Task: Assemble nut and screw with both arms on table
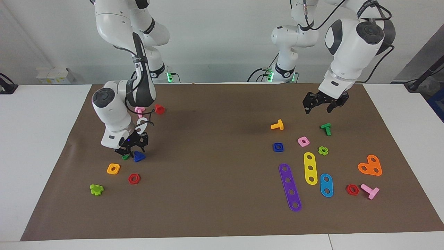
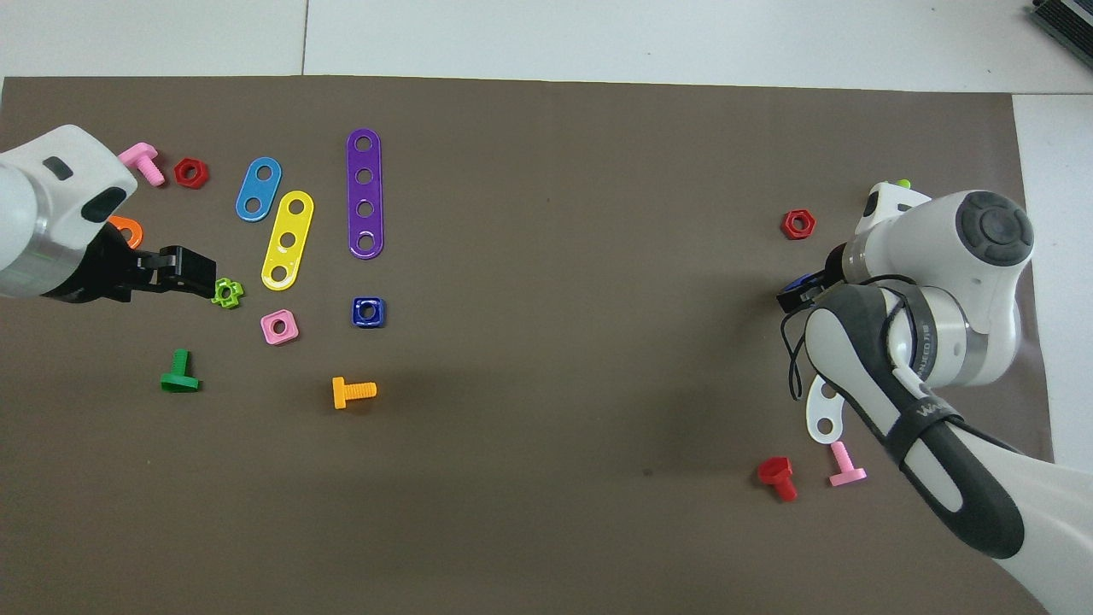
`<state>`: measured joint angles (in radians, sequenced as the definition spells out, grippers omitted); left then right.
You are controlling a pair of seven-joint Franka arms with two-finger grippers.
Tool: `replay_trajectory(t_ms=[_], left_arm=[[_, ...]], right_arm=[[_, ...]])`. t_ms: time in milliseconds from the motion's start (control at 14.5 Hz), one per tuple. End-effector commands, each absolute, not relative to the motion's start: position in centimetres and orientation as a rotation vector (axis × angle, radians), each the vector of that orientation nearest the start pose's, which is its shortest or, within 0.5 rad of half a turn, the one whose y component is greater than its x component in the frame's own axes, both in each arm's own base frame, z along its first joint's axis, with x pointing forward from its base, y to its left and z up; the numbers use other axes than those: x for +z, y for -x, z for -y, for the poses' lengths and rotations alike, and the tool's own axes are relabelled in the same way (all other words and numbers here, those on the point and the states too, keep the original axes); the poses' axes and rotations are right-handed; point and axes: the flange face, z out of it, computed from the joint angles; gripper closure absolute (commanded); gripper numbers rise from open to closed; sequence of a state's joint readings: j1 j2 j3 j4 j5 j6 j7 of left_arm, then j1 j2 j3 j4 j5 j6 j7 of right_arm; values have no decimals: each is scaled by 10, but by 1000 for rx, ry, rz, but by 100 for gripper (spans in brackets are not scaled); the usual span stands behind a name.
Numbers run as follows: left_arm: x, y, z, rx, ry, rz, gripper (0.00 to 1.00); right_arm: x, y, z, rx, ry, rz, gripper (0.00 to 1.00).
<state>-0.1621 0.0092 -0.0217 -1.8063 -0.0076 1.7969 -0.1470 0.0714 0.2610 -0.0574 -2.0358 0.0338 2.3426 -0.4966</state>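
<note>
Left pincer (image 1: 318,107) hangs raised over the mat near the green bolt (image 1: 326,128), fingers apart, holding nothing. Right pincer (image 1: 133,150) is down at the bench (image 1: 45,139), at the screw (image 1: 139,156); whether its fingers grip the screw cannot be told. The nut (image 1: 278,147) lies on the mat toward the left arm's end, beside the pink nut (image 1: 303,141), well apart from the screw.
</note>
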Motion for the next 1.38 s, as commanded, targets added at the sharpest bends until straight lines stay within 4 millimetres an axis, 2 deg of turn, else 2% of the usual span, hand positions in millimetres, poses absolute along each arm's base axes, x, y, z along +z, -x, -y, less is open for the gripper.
replay_trajectory(t_ms=[0,138,275,412,481,756,962,1306], left_arm=[[489,-568,125,-17,3172,-35,7],[460,-576,146,-77,3201,27,7],[436,-574,148,-101,3209,36,8],[394,-576,168,-86,3207,9,8],[374,-578,172,-71,3204,24,9],[325,-574,188,-27,3196,13,12],[308,-565,192,-6,3191,3,15],[298,-556,196,31,3181,-27,21]], right_arm=[[317,-592,-6,-108,3030,775,57],[310,-590,-6,-112,3033,772,57],[299,-589,-5,-112,3034,774,57],[293,-590,-4,-106,3035,771,57],[294,-590,-4,-106,3035,769,57],[296,-591,-4,-102,3035,767,57],[304,-592,-5,-84,3029,772,57],[309,-592,-5,-82,3028,772,57]])
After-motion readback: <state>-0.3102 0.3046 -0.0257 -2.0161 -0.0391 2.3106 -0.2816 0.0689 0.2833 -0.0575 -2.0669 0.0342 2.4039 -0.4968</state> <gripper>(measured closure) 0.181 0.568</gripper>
